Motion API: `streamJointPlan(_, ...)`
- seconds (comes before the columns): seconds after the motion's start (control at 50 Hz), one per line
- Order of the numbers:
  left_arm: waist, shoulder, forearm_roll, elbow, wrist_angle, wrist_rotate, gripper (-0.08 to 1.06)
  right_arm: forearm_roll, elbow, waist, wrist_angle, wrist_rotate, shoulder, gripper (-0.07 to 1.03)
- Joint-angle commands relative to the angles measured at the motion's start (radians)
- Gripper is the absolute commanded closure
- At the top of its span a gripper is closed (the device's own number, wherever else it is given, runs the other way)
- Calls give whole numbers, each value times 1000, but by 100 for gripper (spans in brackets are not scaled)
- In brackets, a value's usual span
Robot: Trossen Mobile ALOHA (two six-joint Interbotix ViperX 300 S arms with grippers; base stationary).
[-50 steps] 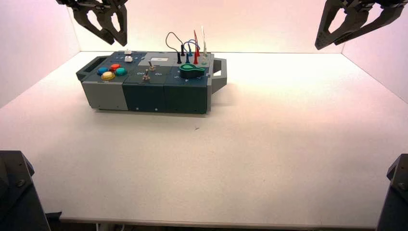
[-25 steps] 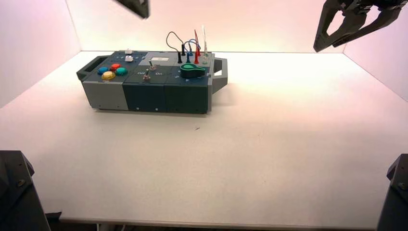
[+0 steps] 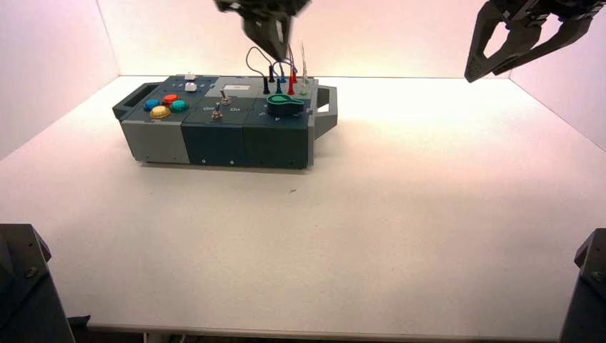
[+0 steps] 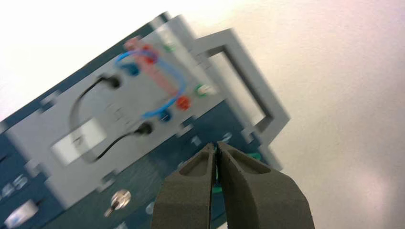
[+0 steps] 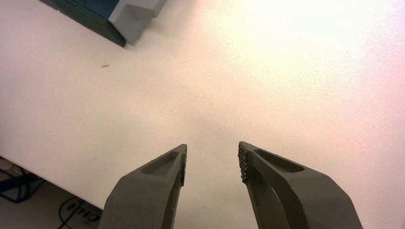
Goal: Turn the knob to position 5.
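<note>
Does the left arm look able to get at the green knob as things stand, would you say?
Probably yes: the left pincer hangs above the wires, and nothing appears to cover the knob.

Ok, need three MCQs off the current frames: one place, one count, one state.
1. Where is the dark green knob?
A) far left by the push buttons
B) near right corner of the box top
C) on the right handle

2. Coloured round push buttons?
A) two
B) four
C) six

3. Left end effector?
A) shut, above the box
B) wide open
C) gripping the knob

1 B: the knob sits before the wire plugs.
2 B: blue, red, yellow, teal push buttons.
3 A: the left end effector has its fingertips together.
</note>
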Motion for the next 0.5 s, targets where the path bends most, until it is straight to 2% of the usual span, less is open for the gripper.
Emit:
streamJointPlan(0.02, -29, 8, 0, -60, -6, 0, 98, 3, -18, 3, -5, 0, -2, 39)
streamJointPlan(0.16, -35, 37, 0, -81, -3, 0, 99, 3, -20, 3, -5, 0, -3, 39)
streamJointPlan(0.5, -43, 84, 0, -74, 26, 9, 101, 3, -18, 3, -3, 2, -5, 39)
